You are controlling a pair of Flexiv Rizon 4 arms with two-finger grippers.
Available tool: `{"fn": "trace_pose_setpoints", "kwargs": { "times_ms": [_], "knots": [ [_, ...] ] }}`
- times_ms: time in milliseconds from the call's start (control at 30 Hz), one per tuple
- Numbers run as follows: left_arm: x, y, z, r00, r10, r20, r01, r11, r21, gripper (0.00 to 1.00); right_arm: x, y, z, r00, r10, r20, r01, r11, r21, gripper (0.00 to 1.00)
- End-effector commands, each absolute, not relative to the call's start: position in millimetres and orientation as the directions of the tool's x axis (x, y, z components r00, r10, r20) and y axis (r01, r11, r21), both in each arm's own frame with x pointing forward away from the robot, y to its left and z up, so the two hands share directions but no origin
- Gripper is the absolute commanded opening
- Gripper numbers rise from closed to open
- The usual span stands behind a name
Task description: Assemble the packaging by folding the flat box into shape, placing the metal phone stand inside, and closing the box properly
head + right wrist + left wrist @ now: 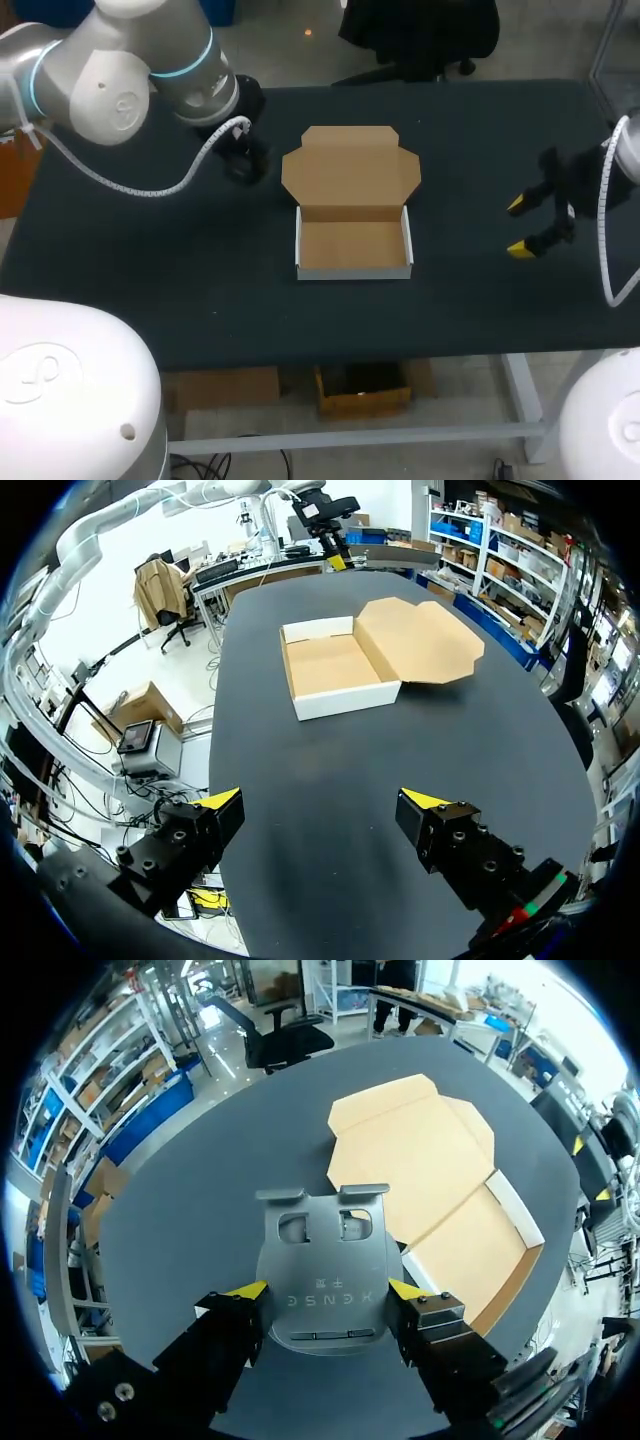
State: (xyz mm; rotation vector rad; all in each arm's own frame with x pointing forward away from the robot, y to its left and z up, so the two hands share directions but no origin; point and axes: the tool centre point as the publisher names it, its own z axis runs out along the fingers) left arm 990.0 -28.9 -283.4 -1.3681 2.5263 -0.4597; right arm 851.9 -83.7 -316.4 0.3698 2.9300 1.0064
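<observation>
The cardboard box stands folded into a shallow tray at the table's middle, with its lid lying open and flat behind it and nothing inside. My left gripper is at the back left, just left of the lid. In the left wrist view it is shut on the grey metal phone stand, a yellow tip against each side edge, with the box ahead of it. My right gripper hangs open and empty to the right of the box. Its wrist view shows the gripper apart from the box.
The dark table lies bare around the box on the left, front and right. Its front edge runs well below the box.
</observation>
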Motion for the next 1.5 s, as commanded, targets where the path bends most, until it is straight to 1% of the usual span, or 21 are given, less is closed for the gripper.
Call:
{"fn": "trace_pose_setpoints", "kwargs": {
  "times_ms": [33,433,967,1500],
  "knots": [
    [986,-43,-283,-0.546,-0.835,-0.069,-0.765,0.530,-0.365,0.00,851,-85,-316,-0.972,0.228,0.056,0.214,0.762,0.611,1.00],
    [962,-87,-286,-0.625,-0.780,-0.010,-0.744,0.600,-0.292,0.00,851,-85,-316,-0.972,0.228,0.056,0.214,0.762,0.611,1.00],
    [935,-128,-301,-0.676,-0.737,0.015,-0.717,0.652,-0.248,0.00,851,-85,-316,-0.972,0.228,0.056,0.214,0.762,0.611,1.00],
    [911,-176,-343,-0.712,-0.702,0.010,-0.686,0.693,-0.223,0.00,851,-85,-316,-0.972,0.228,0.056,0.214,0.762,0.611,1.00]
  ]
}}
